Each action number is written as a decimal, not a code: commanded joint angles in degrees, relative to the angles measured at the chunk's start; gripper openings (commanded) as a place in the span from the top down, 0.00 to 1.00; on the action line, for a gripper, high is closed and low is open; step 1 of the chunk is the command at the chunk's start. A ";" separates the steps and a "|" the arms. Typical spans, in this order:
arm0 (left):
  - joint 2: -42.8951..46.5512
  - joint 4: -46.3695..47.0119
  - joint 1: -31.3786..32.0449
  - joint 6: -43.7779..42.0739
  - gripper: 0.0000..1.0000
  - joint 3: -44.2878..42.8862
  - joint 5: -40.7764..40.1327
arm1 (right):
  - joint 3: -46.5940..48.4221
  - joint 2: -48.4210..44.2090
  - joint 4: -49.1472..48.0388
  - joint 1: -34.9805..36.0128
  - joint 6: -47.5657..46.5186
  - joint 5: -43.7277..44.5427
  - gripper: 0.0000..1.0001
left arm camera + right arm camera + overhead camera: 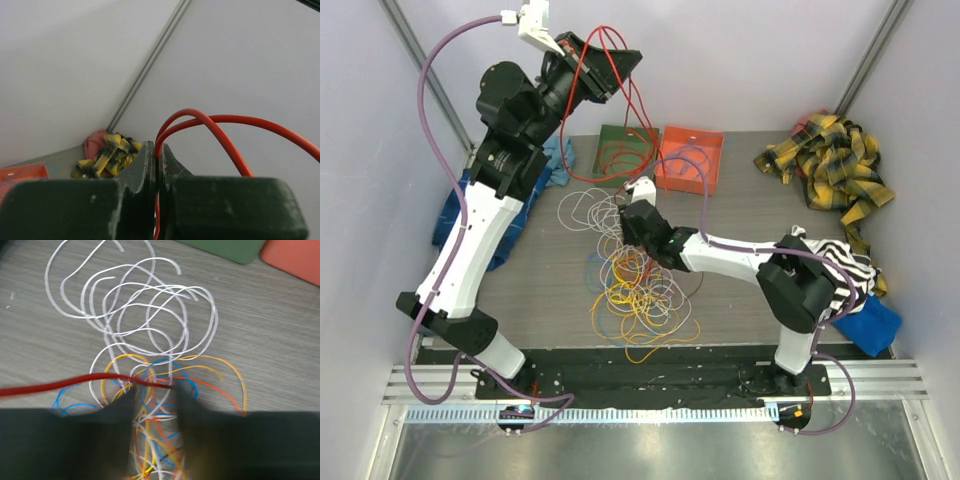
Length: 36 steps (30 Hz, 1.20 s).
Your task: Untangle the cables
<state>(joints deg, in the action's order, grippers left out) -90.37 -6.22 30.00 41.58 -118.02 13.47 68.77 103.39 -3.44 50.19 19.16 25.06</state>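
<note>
Left gripper (pixel 157 150): I find it raised at 12 o'clock, jaws pressed together on the red cable (pixel 220 135), which hangs down toward the table (pixel 540 290). Right gripper (pixel 152 400): low over the cables (pixel 638 290) heaped at table centre, fingers spread though blurred, with the red strand crossing their tips. White loops lie at the heap's 11 o'clock.

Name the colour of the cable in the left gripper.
Red: the cable pinched in the left gripper shows best in the left wrist view.
</note>
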 commanded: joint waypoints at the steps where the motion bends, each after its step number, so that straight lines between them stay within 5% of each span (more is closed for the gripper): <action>1: 6.94 3.23 0.32 -1.41 1.00 2.61 0.68 | 3.56 -6.69 -2.10 -1.68 0.53 5.42 0.99; 6: 13.28 5.86 0.32 -4.40 1.00 11.99 -5.11 | 10.48 -20.14 2.63 -1.50 -4.56 4.12 0.99; 11: 19.51 9.64 0.24 -5.72 1.00 20.36 -11.00 | 28.51 -24.11 17.58 -1.42 -7.03 0.97 0.99; 17: 23.39 11.22 0.24 -6.78 1.00 31.52 -12.25 | 25.01 -30.96 18.21 -1.24 -4.83 -0.01 0.99; 25: 21.90 25.72 0.24 1.57 1.00 46.90 1.46 | 22.29 -30.89 20.67 -1.24 -1.67 -4.49 0.99; 36: 12.95 21.60 0.24 -3.88 1.00 39.28 -8.11 | 19.11 -28.00 19.44 -3.51 -1.76 -2.91 0.99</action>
<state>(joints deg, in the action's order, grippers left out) -73.73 11.99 30.02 40.01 -71.72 8.67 85.76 74.52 19.57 48.51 17.37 21.47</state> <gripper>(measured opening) 0.031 0.032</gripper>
